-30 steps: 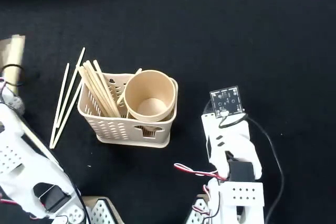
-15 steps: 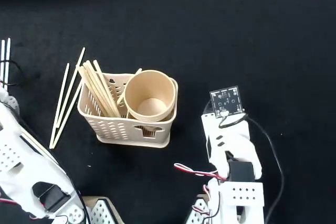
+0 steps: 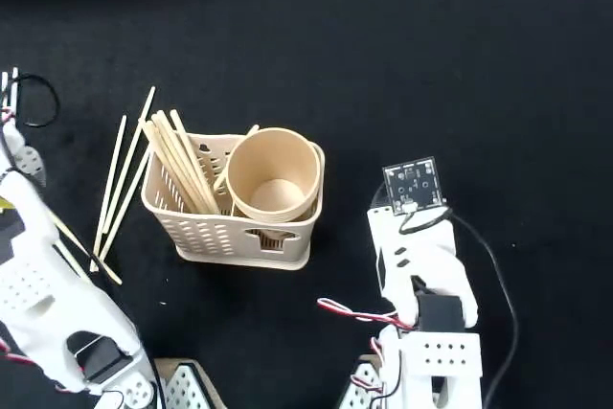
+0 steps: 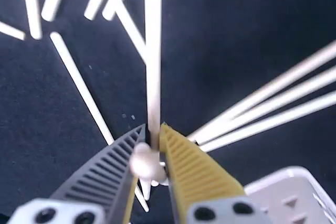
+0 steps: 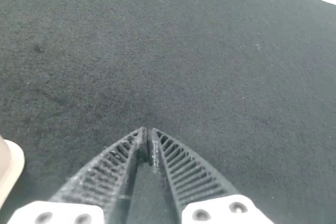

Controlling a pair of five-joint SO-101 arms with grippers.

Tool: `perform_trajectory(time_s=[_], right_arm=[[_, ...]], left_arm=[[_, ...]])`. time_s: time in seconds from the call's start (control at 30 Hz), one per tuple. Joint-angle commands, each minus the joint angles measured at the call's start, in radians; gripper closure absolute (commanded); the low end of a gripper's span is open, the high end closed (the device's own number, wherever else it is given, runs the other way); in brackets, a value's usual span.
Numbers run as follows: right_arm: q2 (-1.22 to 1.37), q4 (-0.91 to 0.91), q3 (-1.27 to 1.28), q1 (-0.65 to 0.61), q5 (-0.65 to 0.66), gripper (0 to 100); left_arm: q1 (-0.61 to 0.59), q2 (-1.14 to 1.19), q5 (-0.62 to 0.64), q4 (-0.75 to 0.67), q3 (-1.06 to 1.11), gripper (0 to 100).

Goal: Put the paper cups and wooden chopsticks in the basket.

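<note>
The left tool (image 4: 153,139) pinches one wooden chopstick (image 4: 153,51), which runs straight out from its tips. Beyond, loose chopsticks (image 4: 273,104) lie on the desk (image 3: 431,74) just beside the basket (image 3: 230,232) holding a paper cup (image 3: 273,179). The right tool (image 5: 147,139) is closed, empty, over the desk.

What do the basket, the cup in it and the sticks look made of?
The basket is likely plastic: matte cream, with moulded perforated walls. The cup looks like paper: plain tan with a thin rim. The chopsticks are pale, matte, thin straight sticks, probably wood or bamboo; the grain is too fine to see.
</note>
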Motion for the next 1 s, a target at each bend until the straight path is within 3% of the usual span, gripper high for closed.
perform_trajectory(time_s=[0.0,0.33,0.67,0.97], right_arm=[[-0.008,-0.003,-0.018,-0.005,0.011,98.5],[-0.008,-0.002,-0.018,-0.003,0.011,98.5],[-0.008,-0.002,-0.018,-0.006,0.011,98.5],[-0.008,-0.002,-0.016,-0.006,0.011,98.5]], left_arm=[[0.084,-0.276,0.008,0.011,0.120,97],[0.127,-0.684,0.005,-0.207,0.429,97],[0.131,-0.936,-0.032,-0.657,1.231,97],[0.133,-1.468,-0.273,-0.667,1.650,97]])
